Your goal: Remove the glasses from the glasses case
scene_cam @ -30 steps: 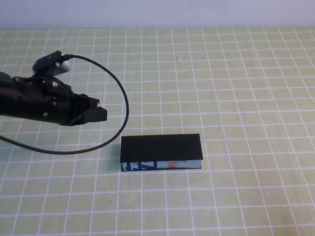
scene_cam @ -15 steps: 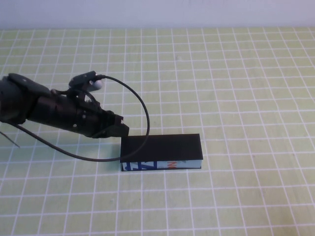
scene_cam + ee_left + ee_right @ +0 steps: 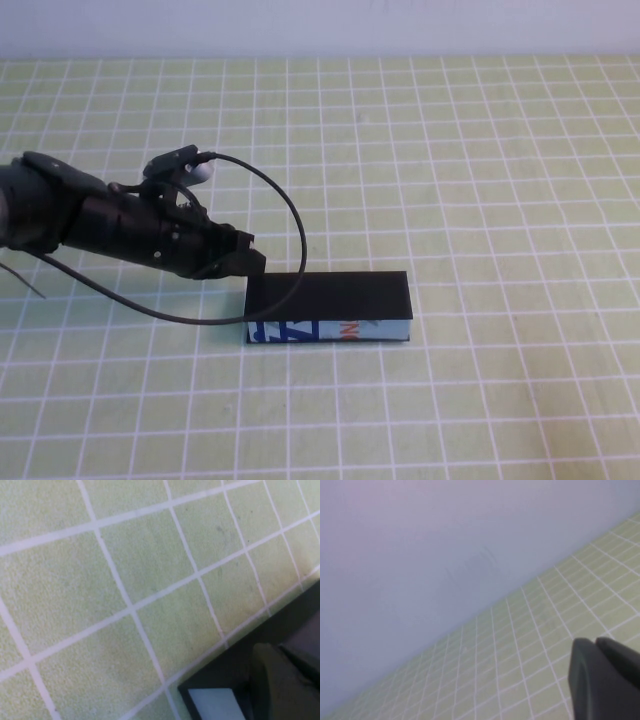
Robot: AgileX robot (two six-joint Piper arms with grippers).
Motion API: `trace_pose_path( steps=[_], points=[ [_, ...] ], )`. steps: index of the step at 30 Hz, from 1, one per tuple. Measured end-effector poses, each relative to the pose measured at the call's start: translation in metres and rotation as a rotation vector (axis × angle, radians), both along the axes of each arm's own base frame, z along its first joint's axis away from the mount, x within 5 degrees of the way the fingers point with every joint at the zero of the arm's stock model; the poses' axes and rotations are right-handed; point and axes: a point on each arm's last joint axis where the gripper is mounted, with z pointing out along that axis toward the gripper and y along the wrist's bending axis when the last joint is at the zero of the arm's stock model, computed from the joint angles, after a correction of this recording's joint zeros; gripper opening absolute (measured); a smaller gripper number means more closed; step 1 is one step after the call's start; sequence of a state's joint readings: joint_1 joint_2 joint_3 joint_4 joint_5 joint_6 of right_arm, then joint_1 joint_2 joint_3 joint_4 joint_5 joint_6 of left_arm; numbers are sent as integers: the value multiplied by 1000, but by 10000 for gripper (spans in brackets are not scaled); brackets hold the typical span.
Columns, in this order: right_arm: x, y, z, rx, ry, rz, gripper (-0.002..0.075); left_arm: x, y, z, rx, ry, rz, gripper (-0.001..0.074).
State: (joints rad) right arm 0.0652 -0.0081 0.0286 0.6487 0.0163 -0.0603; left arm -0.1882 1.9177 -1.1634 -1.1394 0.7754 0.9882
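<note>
Glasses case (image 3: 328,308): lying closed on the green gridded table (image 3: 480,200), near-centre, long side running left to right. The matte black lid is facing up and the white side with its blue and orange-red print is facing the near edge. Lying flat and lid-up like this, it is presenting its lid to an approach from above or from the end.

Glasses: not showing in any view. With the lid down, they are presumably sitting inside the case; this is a judgement, not a sighting.

Left gripper (image 3: 245,262): reaching in from the left, its tip touching or just short of the case's far-left corner. The placement is suggesting a start on the lid at that end. In the left wrist view the case corner (image 3: 235,680) is filling the lower part with a blurred finger (image 3: 280,680) over it; whether the claw is apart or together I cannot tell from either view.

Black cable (image 3: 285,215): looping from the left arm's wrist, arching over and dropping across the left end of the lid, hiding a thin strip of it.

Right gripper (image 3: 602,680): lying outside the high view, rising and turning and pointing toward the far wall (image 3: 420,555); its claw is resting together, holding nothing.

Lid hinge or seam: not making itself out in any view.
</note>
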Motion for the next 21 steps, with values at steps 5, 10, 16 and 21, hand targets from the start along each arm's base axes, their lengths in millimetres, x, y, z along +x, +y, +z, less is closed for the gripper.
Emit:
trace_pose_path(
  steps=[5,10,16,21],
  points=[
    [0,2,-2,40,23,22,-18,3,-2,2,-15,-17,-21,-4],
    [-1,8,-7,90,94,93,-18,9,-4,11,-28,-50,-28,-4],
    [-3,16,4,160,128,174,-18,14,0,10,31,-93,-6,-4],
    [3,28,35,83,254,308,-18,17,1,-6,57,-68,-6,-4]
  ],
)
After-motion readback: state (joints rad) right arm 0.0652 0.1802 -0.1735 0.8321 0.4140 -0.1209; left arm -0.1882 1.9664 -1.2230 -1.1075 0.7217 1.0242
